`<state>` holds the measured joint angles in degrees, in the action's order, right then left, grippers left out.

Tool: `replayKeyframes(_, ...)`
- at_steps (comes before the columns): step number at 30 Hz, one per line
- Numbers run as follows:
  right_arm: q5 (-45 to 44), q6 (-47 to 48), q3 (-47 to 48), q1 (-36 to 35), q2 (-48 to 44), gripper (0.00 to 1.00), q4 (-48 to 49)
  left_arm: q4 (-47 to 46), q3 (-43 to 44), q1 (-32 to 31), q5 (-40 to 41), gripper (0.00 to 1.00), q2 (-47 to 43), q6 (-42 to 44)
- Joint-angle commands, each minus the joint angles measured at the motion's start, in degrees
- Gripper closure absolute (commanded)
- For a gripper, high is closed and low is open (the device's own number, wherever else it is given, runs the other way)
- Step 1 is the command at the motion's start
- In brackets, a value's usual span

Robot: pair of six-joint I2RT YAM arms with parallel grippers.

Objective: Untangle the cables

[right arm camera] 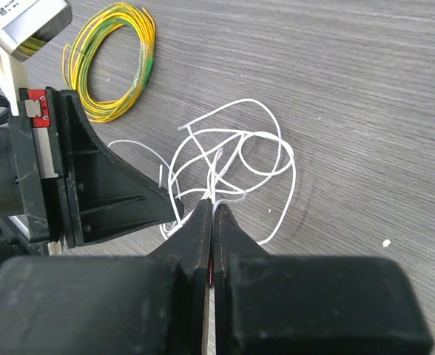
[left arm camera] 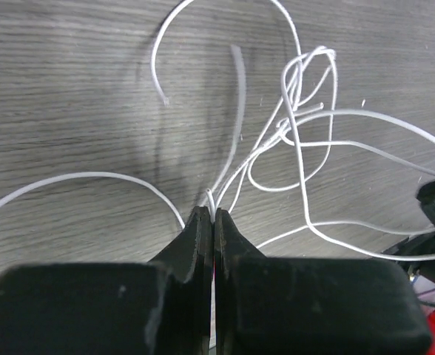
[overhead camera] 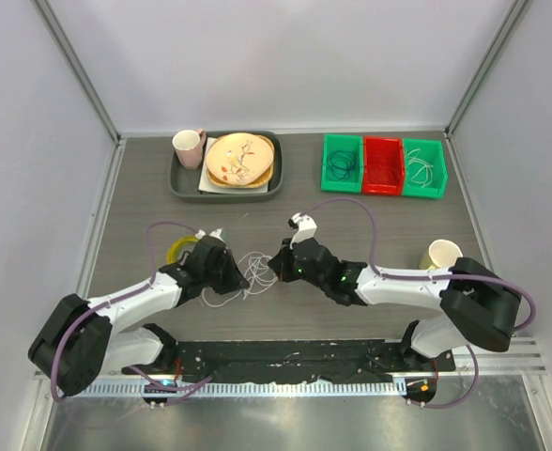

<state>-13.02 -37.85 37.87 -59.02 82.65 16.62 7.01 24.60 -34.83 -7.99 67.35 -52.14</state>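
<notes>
A loose tangle of thin white cables (overhead camera: 254,271) lies on the grey table between my two grippers. My left gripper (overhead camera: 236,273) is at the tangle's left side; in the left wrist view its jaws (left arm camera: 212,214) are pressed together with a white strand pinched at the tips, and the knotted loops (left arm camera: 299,126) spread out beyond. At the tangle's right side, my right gripper (overhead camera: 276,267) is shut too, its tips (right arm camera: 212,209) nipping a white strand at the near edge of the loops (right arm camera: 232,151). The left gripper's fingers (right arm camera: 106,188) show close by in the right wrist view.
A yellow-green wire ring (overhead camera: 180,252) (right arm camera: 114,59) lies behind the left gripper. At the back stand a dark tray (overhead camera: 177,183) with plates and a pink mug (overhead camera: 189,147), plus two green bins (overhead camera: 342,164) (overhead camera: 423,167) holding wires and an empty red bin (overhead camera: 382,165). A pale cup (overhead camera: 440,254) sits at right.
</notes>
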Motion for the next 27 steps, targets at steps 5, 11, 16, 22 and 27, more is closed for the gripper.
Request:
replayKeyframes(5,-15.4,0.6,-0.6,0.9,-9.8,0.99,-11.2,17.8,4.1,-0.1,25.3,1.0,-9.9,-5.0)
replayKeyframes(11,-29.8,-2.9,-4.5,5.5,-16.8,0.99,-24.9,34.1,5.7,1.2,37.5,1.0,-22.3,-10.4)
replayKeyframes(16,-29.6,-5.5,-9.4,14.5,-26.8,0.95,-30.3,44.9,7.8,2.0,46.3,1.0,-28.6,-13.6)
replayKeyframes(22,-27.9,-3.9,-12.9,17.0,-34.4,0.95,-30.6,47.9,10.6,2.0,47.4,1.0,-31.7,-13.6)
replayKeyframes(27,-27.9,-3.6,-13.2,17.4,-36.8,0.99,-32.0,45.8,11.6,2.0,45.4,1.0,-32.3,-10.5)
